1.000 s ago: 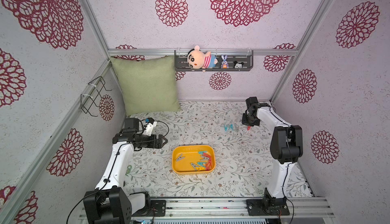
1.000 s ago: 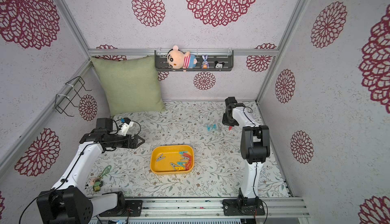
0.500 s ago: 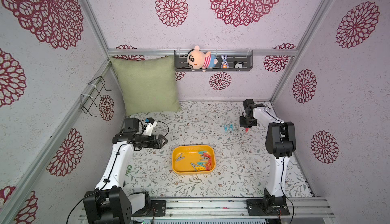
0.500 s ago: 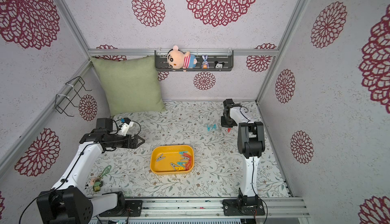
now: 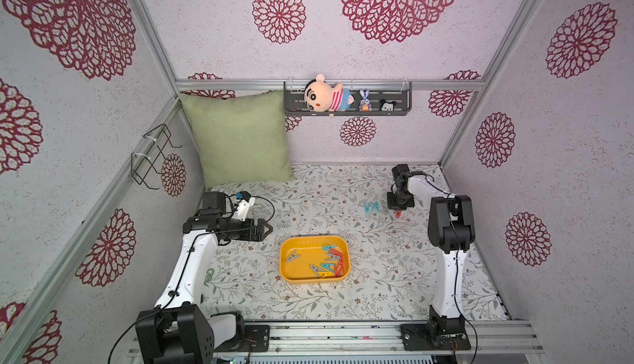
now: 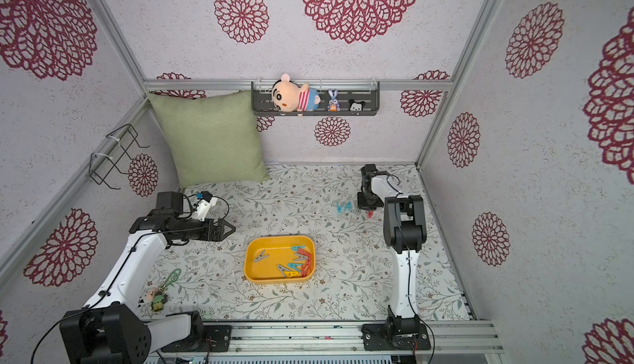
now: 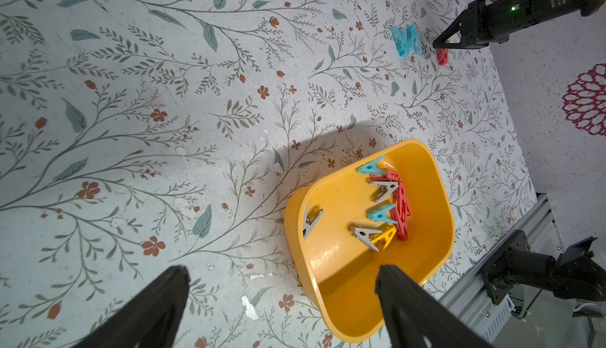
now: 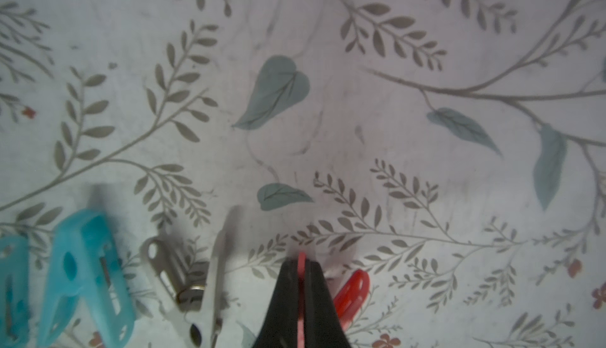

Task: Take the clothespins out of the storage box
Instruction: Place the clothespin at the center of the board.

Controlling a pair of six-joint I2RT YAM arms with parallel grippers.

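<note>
moved: right tool (image 8: 301,264) now lower, near the surface (image 5: 343,190) by teal pins (image 5: 371,206).
grip: right tool clamps red clothespin (image 8: 352,287); left tool (image 5: 268,229) wide open, empty.
box: storage box (image 5: 310,238) mid-surface, clothespins (image 5: 331,262) left inside.
next: release, fetch another.

You have the storage box (image 5: 298,271) toward the front middle of the desk (image 5: 377,276), between the two arms. Inside it, most clothespins (image 5: 334,262) crowd its right side, and a lone clothespin (image 5: 292,256) lies by its left wall. Behind and right of the box, three more clothespins (image 7: 410,41) lie side by side on the desk (touching or nearly so). A fourth clothespin (image 7: 442,57) is just right of them, pinched in the right hand (image 7: 437,45). The left hand (image 5: 266,229) hangs left of and behind the box. The pillow (image 5: 240,139) leans in the back left corner, and the shelf (image 5: 398,108) hangs on the back wall to its right.
</note>
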